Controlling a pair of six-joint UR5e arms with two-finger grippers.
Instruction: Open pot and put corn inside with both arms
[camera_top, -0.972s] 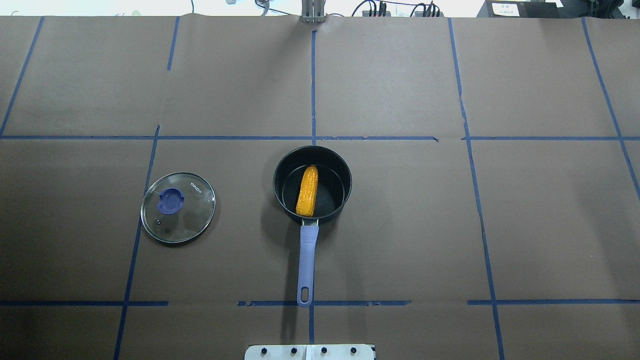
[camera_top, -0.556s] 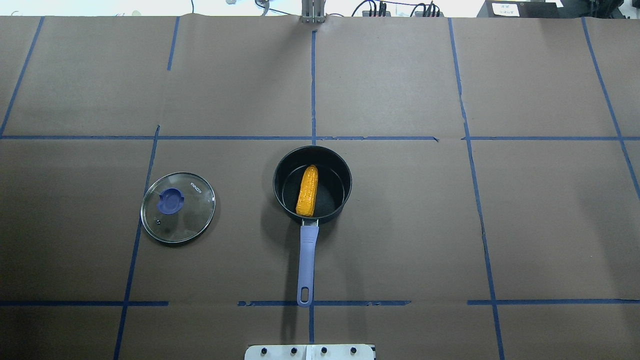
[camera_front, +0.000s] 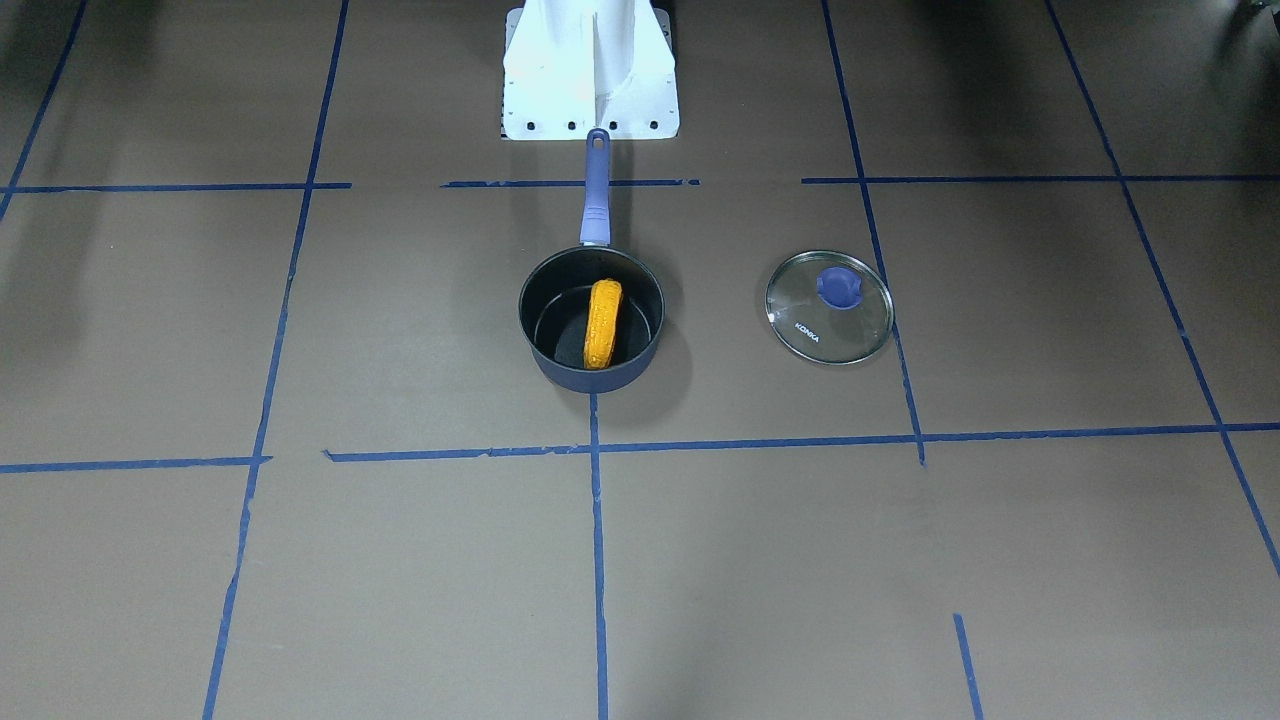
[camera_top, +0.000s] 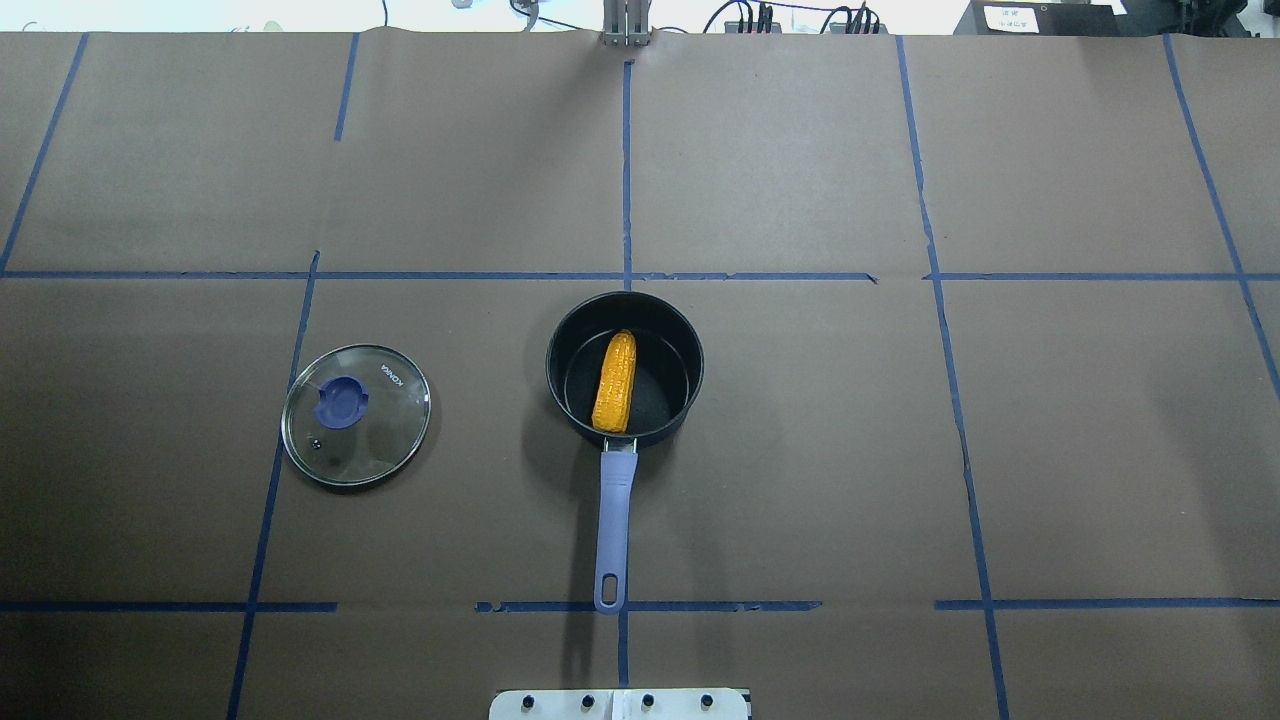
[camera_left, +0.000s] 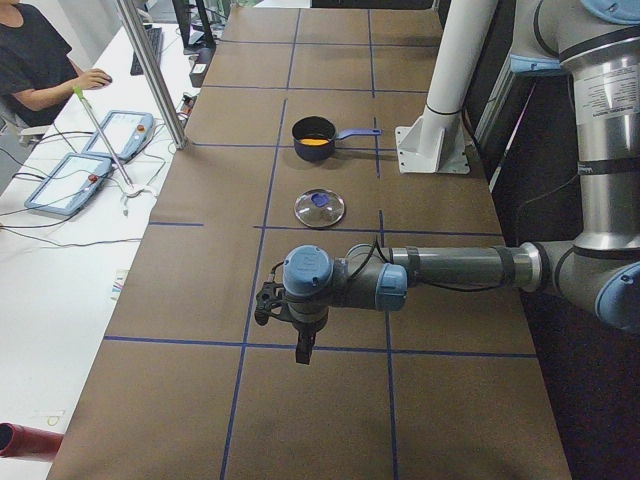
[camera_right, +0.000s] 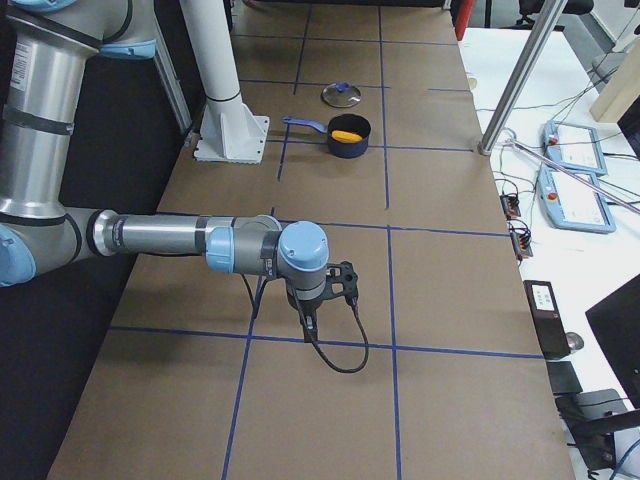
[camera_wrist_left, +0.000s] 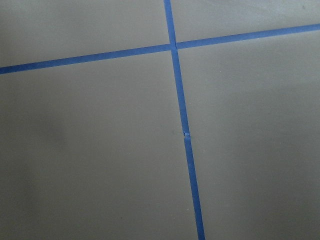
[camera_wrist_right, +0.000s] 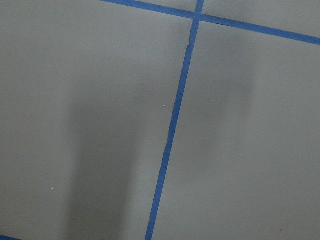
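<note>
The dark navy pot (camera_top: 557, 352) stands open at the table's middle, its periwinkle handle (camera_top: 613, 530) pointing toward the robot base. The orange-yellow corn (camera_top: 615, 381) lies inside the pot, also in the front view (camera_front: 602, 323). The glass lid (camera_top: 356, 414) with its blue knob lies flat on the table, apart from the pot on my left side. My left gripper (camera_left: 268, 304) hangs far out over the table's left end. My right gripper (camera_right: 306, 314) hangs over the right end. Both show only in side views, so I cannot tell if they are open or shut.
The white base stand (camera_front: 590, 70) sits just behind the handle's end. Blue tape lines (camera_top: 627, 180) cross the brown paper table cover. Teach pendants (camera_left: 70, 180) and cables lie on the white bench beyond the far edge, where a person (camera_left: 35, 60) sits.
</note>
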